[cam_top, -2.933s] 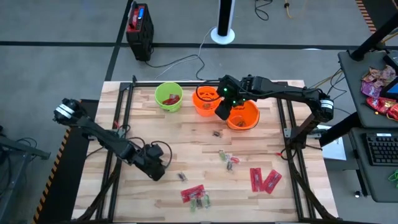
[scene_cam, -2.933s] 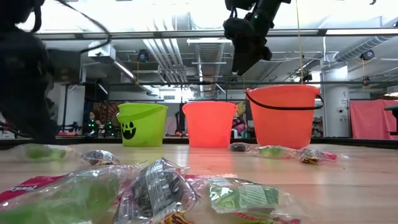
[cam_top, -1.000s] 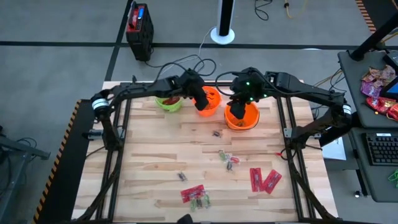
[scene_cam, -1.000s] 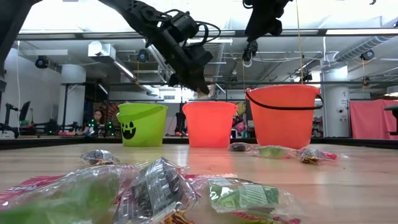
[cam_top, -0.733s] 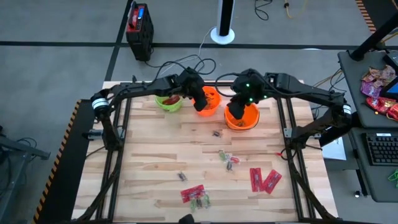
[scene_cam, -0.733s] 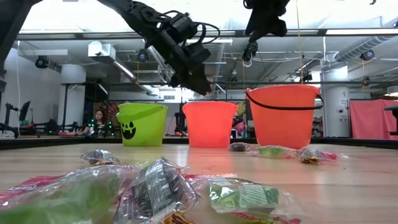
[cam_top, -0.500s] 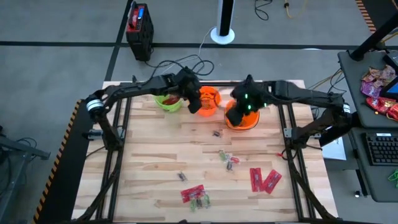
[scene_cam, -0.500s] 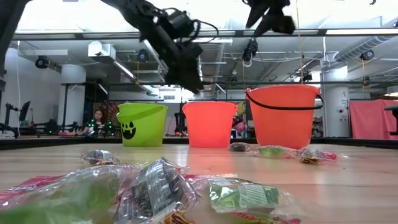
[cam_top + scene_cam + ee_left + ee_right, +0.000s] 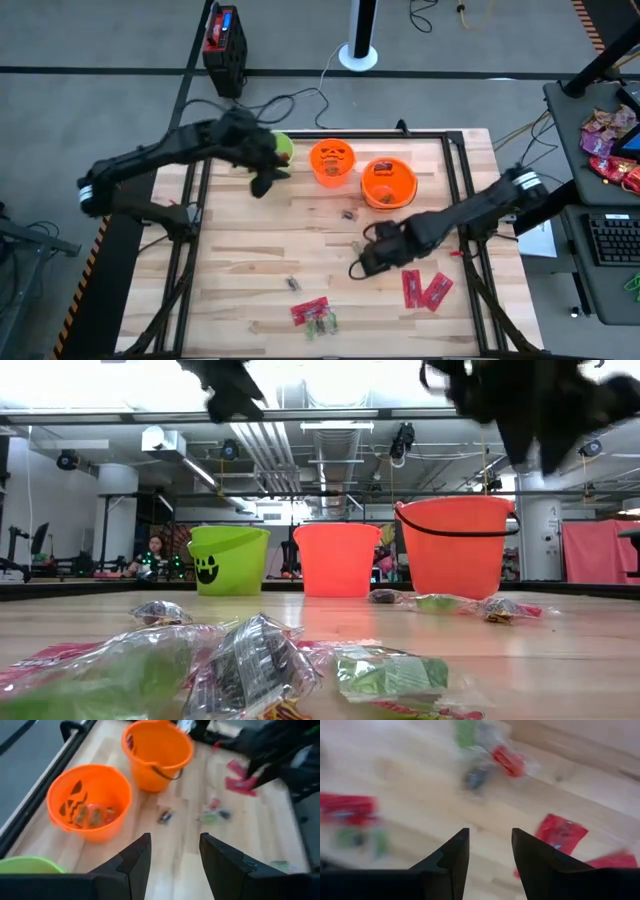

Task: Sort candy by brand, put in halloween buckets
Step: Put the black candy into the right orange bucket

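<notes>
The candy left to sort lies loose on the wooden tabletop (image 9: 250, 240): two flat red packets (image 9: 425, 289) at about 4 o'clock from the tabletop's middle, another red packet with tiny green pieces (image 9: 312, 314) at about 6 o'clock, a small dark mini (image 9: 293, 284) just above that, a clear-wrapped green-and-red cluster (image 9: 366, 253) near the centre, and a single dark piece (image 9: 348, 213) close under the buckets. The three halloween buckets stand in a row at 12 o'clock: the lime green pail (image 9: 282, 147), partly hidden by the left arm, the jack-o'-lantern pail (image 9: 332, 161), and the wider orange pail (image 9: 388, 182); the left wrist view shows a few wrapped pieces already in the jack-o'-lantern pail (image 9: 89, 802). All of it looks very light. The flat packets are thin and floppy and lie flush on the wood, so they are probably best pinched at an edge or across the short side; the crinkly clear wrappers look slippery and springy, so a bite on the solid middle should hold better than one on the twisted ends, and the minis are small and hard enough to skid away from a closing finger. The left claw (image 9: 265, 181) hangs beside the green pail with its fingers (image 9: 135, 862) parted and empty. The right claw (image 9: 362, 268) hovers low by the centre cluster, fingers (image 9: 454, 854) apart, gripping nothing. No brand name or lettering can be read on any wrapper; the only marking that can be made out is the black carved face on two pails.
</notes>
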